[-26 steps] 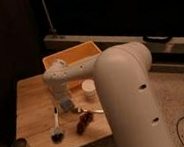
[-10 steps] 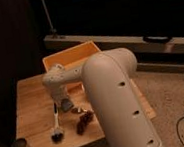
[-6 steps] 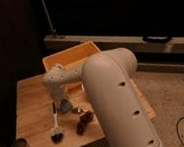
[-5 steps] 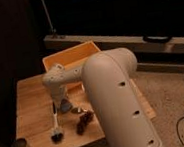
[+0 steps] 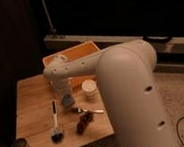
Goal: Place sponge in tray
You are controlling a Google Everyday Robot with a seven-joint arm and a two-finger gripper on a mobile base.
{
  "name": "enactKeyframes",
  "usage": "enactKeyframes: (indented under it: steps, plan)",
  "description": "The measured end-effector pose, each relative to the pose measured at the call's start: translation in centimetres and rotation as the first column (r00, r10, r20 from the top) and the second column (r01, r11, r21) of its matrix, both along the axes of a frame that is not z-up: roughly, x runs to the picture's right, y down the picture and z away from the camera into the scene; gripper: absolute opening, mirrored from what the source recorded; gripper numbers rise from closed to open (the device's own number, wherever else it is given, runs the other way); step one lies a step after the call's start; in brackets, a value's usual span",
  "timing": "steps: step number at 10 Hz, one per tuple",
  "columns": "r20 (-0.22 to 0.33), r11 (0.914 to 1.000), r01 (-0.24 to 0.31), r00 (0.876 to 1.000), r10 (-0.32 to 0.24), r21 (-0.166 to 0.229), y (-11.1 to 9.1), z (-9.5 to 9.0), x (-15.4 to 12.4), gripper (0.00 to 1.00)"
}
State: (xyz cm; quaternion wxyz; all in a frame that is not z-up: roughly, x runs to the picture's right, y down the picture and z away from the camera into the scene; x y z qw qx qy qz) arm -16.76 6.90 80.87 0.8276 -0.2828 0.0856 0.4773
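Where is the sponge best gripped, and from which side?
Probably across its width, from straight above: the sponge is a small, soft-looking block held over the table. The gripper is down on it from above, shut, beside the white cup.

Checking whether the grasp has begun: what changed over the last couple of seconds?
The gripper has closed on the sponge, still low over the table. The arm swung toward the picture's right, uncovering the white cup. The tray, brush and other items stayed put.

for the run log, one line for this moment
pincer: shut on sponge, low over table, in front of tray | sponge: not in tray
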Motion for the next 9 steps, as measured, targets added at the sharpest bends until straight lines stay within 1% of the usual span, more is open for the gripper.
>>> enactKeyframes:
  steps: [1,2,3,4,5,6,7,8,9]
  plan:
    - [-0.008,0.9999,-0.013,1.0,0.013,0.009,-1.3,-1.5,0.7,0.0]
    - [-0.014,0.9993,-0.031,0.999,0.031,0.022,-3.0,-3.3,1.6,0.0]
    - [-0.009,0.9983,-0.043,0.999,0.043,0.039,-4.9,-4.9,2.2,0.0]
    - [0.001,0.9967,-0.057,0.998,0.057,0.058,-7.4,-6.3,2.9,0.0]
    - [0.008,0.9949,-0.069,0.998,0.069,0.074,-9.7,-6.7,3.6,0.0]
    - [0.016,0.992,-0.088,0.996,0.086,0.091,-12.3,-6.5,4.5,0.0]
    - [0.018,0.9889,-0.106,0.994,0.105,0.104,-14.5,-5.7,5.4,0.0]
    - [0.029,0.9834,-0.14,0.99,0.138,0.115,-16.7,-4.5,6.2,0.0]
    - [0.037,0.9769,-0.173,0.985,0.17,0.125,-18.1,-3.2,6.8,0.0]
